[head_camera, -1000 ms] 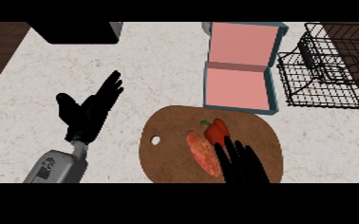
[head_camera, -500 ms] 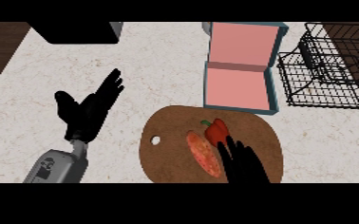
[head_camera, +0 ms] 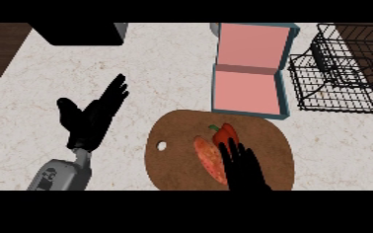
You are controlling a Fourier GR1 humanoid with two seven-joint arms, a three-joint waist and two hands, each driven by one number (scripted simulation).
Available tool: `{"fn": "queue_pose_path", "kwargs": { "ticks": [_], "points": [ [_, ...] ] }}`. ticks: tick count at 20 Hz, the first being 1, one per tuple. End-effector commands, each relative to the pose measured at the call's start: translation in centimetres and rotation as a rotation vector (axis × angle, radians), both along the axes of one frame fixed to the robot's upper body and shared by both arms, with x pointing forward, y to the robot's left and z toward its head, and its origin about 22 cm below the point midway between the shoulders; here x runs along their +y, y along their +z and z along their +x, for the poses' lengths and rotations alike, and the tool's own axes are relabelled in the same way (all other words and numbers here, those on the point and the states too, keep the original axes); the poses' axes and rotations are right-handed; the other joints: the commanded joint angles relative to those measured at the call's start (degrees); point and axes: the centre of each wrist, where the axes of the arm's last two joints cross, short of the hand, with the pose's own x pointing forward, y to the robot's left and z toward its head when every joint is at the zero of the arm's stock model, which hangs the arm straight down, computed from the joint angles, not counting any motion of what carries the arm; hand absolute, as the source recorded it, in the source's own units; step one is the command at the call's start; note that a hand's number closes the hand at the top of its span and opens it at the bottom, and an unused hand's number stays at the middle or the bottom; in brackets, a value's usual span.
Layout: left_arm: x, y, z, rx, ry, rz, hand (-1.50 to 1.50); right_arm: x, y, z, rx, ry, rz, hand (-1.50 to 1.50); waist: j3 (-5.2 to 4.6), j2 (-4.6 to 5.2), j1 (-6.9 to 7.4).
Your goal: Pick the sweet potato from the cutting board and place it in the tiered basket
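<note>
An orange sweet potato (head_camera: 208,159) lies on the round brown cutting board (head_camera: 175,133), just left of a red pepper (head_camera: 225,133). My right hand (head_camera: 243,169) comes in from the lower edge over the board, its straight fingers lying against the sweet potato's right side and covering the pepper's lower end. The black wire tiered basket (head_camera: 329,76) stands at the far right edge of the counter. My left hand (head_camera: 91,116) rests open on the left, fingers pointing up and away.
An open pink box with a teal rim (head_camera: 250,69) lies between the board and the basket. A dark block (head_camera: 79,33) stands at the back left. The pale speckled counter (head_camera: 160,74) runs across the middle.
</note>
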Motion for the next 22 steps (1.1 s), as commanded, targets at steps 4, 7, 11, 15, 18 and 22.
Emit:
{"fn": "queue_pose_path", "kwargs": {
  "ticks": [4, 7, 11, 15, 18, 22],
  "points": [
    [0.5, -0.9, -1.7, 0.007, -0.015, -0.005, 0.0, -0.9, -3.4, 1.5, 0.002, -0.02, 0.017, -1.5, 0.0, -0.02, 0.14],
    [1.9, -0.4, -0.5, 0.006, 0.008, 0.0, 0.0, -0.4, -3.1, 1.7, -0.019, -0.005, 0.032, -1.5, -0.01, -0.01, 0.01],
    [-0.2, -0.6, 0.2, -0.011, -0.006, 0.014, 0.0, 0.6, -2.5, 2.7, -0.006, -0.025, 0.04, -1.5, -0.01, 0.0, -0.06],
    [0.0, -0.1, 1.3, 0.011, -0.004, -0.006, 0.0, 0.5, -5.9, 2.9, 0.011, -0.017, 0.05, -1.5, -0.01, 0.03, -0.12],
    [0.0, -0.1, 2.2, -0.011, -0.001, 0.0, 0.0, 0.9, -6.3, 5.0, -0.007, -0.029, 0.071, -1.5, -0.01, 0.05, -0.09],
    [1.3, -1.6, -1.3, -0.013, -0.002, 0.006, 0.0, -0.5, -7.4, 6.0, 0.009, -0.028, 0.048, -1.5, -0.01, 0.0, 0.16]
  ]
}}
